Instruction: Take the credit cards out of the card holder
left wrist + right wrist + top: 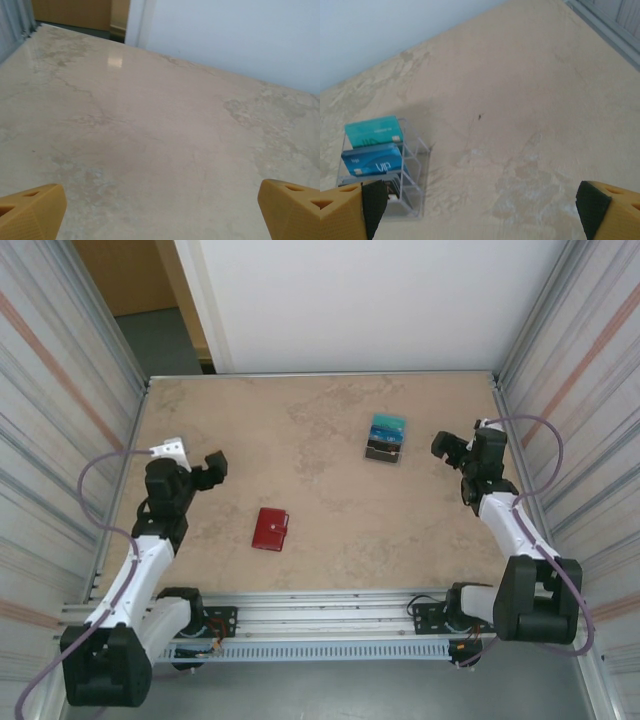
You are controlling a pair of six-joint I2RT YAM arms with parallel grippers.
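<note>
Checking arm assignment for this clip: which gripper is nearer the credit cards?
Right. The right gripper sits open just right of the credit cards, roughly level with them. The left gripper is open far to their left, closer to the red wallet.

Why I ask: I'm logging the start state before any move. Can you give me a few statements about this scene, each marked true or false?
1. The credit cards stand in a clear card holder. True.
2. The red wallet lies unfolded. False: it lies folded shut on the table.
3. The left gripper grips a card. False: it is open and empty over bare table.
4. The right gripper is open and apart from the card holder. True.
5. The red wallet lies nearer the right arm. False: it lies nearer the left arm.
</note>
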